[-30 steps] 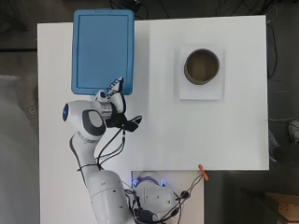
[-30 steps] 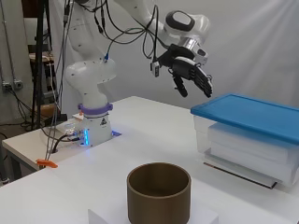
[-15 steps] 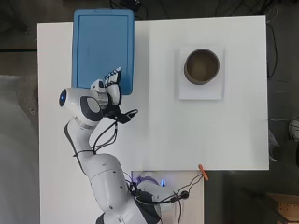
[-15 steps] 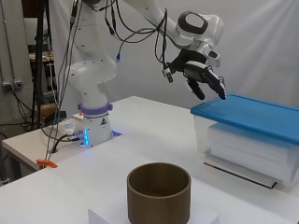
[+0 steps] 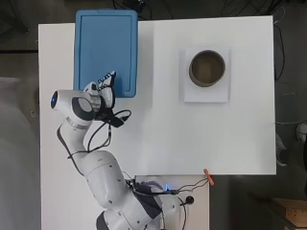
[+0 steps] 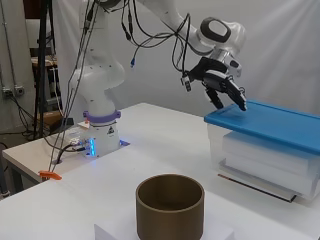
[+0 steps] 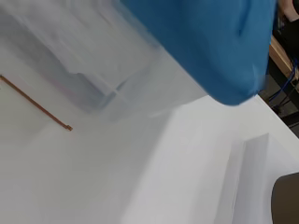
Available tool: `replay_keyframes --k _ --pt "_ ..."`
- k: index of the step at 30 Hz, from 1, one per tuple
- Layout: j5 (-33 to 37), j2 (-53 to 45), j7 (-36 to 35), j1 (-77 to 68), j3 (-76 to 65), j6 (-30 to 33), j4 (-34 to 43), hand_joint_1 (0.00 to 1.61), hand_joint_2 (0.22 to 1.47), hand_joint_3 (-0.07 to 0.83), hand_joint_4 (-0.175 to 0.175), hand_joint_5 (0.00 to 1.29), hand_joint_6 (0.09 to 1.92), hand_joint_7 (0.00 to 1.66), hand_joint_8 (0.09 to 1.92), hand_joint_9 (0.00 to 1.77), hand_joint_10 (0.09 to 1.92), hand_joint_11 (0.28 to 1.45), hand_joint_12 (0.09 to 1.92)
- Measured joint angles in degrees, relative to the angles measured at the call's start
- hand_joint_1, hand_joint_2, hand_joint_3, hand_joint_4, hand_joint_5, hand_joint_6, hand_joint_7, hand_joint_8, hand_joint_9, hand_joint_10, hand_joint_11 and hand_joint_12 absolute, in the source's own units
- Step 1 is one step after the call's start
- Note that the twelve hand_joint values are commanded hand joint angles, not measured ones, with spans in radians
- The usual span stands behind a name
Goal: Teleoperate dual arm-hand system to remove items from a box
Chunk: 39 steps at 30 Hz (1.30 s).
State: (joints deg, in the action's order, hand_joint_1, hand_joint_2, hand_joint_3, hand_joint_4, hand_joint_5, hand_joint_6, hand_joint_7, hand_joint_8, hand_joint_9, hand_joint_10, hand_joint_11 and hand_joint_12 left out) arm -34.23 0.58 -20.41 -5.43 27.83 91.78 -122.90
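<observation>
Blue lid [image 6: 272,121] is on the clear box [image 6: 265,162], so the open hand [image 6: 223,89], fingers spread above its near corner, should hook that lid's edge and lift evenly.

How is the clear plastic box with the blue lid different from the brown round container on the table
The clear plastic box with the blue lid is rectangular, see-through and closed, with white contents showing through its walls. The brown round container is cylindrical, opaque and open-topped, and it sits on a flat white pad. The box is the larger, and the robot hand is at its lid's near end; the container stands alone. Both stand upright.
</observation>
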Motion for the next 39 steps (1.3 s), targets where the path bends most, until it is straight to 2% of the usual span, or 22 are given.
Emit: replay_keyframes --k 4,7,10,14,17,22,27,32,39 --pt "2.65 4.17 -1.81 6.71 9.47 1.32 -0.47 0.08 0.92 -0.002 0.079 0.27 0.09 0.38 0.09 0.39 0.09 0.36 0.09" --pt "2.57 6.22 -1.93 19.54 22.73 1.15 -1.01 0.09 0.91 -0.003 0.075 0.25 0.09 0.37 0.09 0.39 0.09 0.35 0.09" --pt "1.54 5.93 -1.45 35.49 35.83 1.25 -1.98 0.09 0.92 0.000 0.081 0.29 0.09 0.40 0.09 0.40 0.09 0.35 0.09" --pt "0.68 6.99 -1.45 47.92 41.14 2.62 -4.33 0.08 0.92 -0.002 0.089 0.34 0.09 0.41 0.09 0.42 0.09 0.36 0.09" --pt "0.70 8.09 -1.89 46.39 39.18 3.77 -5.81 0.09 0.90 -0.006 0.087 0.33 0.09 0.41 0.09 0.42 0.09 0.36 0.09" --pt "0.86 9.52 -3.04 39.22 39.13 5.68 -7.52 0.11 0.90 -0.006 0.056 0.26 0.09 0.39 0.09 0.41 0.09 0.35 0.09" --pt "1.30 11.74 -4.04 37.52 37.10 7.27 -9.64 0.15 0.92 0.002 0.065 0.36 0.09 0.43 0.09 0.44 0.09 0.35 0.09" --pt "-0.38 16.27 -4.54 33.14 31.88 14.15 -13.24 0.22 0.94 0.002 0.068 0.45 0.09 0.51 0.09 0.50 0.09 0.37 0.09" --pt "-6.00 9.06 -1.06 34.41 32.45 12.46 -9.93 0.23 0.94 -0.001 0.061 0.46 0.09 0.52 0.09 0.51 0.09 0.38 0.09"
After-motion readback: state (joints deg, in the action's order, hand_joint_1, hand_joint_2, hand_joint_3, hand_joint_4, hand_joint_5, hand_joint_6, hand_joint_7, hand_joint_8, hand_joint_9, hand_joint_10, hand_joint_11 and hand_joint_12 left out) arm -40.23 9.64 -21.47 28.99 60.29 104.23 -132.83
